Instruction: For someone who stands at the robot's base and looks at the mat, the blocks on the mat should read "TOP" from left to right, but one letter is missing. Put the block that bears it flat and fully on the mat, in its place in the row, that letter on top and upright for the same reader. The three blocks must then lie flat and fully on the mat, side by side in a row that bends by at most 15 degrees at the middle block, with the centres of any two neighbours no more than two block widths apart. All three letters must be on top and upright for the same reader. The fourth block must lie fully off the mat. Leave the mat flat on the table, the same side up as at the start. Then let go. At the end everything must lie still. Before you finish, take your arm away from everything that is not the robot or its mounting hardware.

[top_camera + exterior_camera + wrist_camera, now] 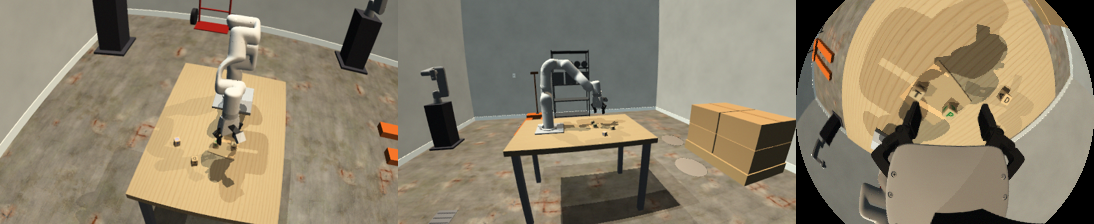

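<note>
The mat point(223, 153) point(942, 85) lies on the table. On it the T block point(234, 145) point(592, 122) point(917, 93) and the green-lettered P block point(216, 144) point(595, 125) point(950, 112) stand apart with a gap between them. Off the mat, a block point(194, 160) point(612, 128) point(1005, 98) shows what looks like a D in the wrist view. Another block point(177, 142) point(605, 133) off the mat bears a round blue mark on a side; its top letter is unclear. My gripper point(229, 139) point(599, 112) point(950, 109) is open and empty above the mat's blocks.
The robot's base plate point(249, 100) point(537, 131) stands on the table point(259, 194) point(573, 144) beyond the mat in the top view. The arm's shadow darkens much of the area around the mat. The two off-mat blocks lie well inside the table edges.
</note>
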Action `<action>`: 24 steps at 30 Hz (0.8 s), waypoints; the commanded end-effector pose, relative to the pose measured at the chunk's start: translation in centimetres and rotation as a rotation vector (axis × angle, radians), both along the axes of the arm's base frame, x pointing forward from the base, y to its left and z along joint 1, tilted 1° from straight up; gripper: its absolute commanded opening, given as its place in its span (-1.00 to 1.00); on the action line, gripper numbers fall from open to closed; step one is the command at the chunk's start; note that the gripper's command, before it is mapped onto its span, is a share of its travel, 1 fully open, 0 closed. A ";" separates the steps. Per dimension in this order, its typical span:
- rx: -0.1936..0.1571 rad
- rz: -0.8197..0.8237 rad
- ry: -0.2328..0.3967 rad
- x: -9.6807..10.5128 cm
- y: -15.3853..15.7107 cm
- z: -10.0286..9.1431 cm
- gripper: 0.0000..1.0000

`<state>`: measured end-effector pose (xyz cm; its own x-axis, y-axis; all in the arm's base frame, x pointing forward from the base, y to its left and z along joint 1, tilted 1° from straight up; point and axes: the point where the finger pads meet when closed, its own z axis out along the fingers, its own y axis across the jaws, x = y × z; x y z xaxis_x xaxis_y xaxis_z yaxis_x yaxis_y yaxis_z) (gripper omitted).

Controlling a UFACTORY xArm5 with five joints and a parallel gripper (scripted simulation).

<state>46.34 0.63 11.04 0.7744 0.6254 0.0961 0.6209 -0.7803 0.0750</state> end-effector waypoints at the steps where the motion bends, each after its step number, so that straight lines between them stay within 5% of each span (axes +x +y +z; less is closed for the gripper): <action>1: 0.000 0.000 -0.004 0.1 0.0 0.1 1.00; 20: 0.000 -0.002 -0.005 0.1 0.0 0.2 1.00; 24: 0.015 -0.141 -0.053 2.0 -1.8 0.3 1.00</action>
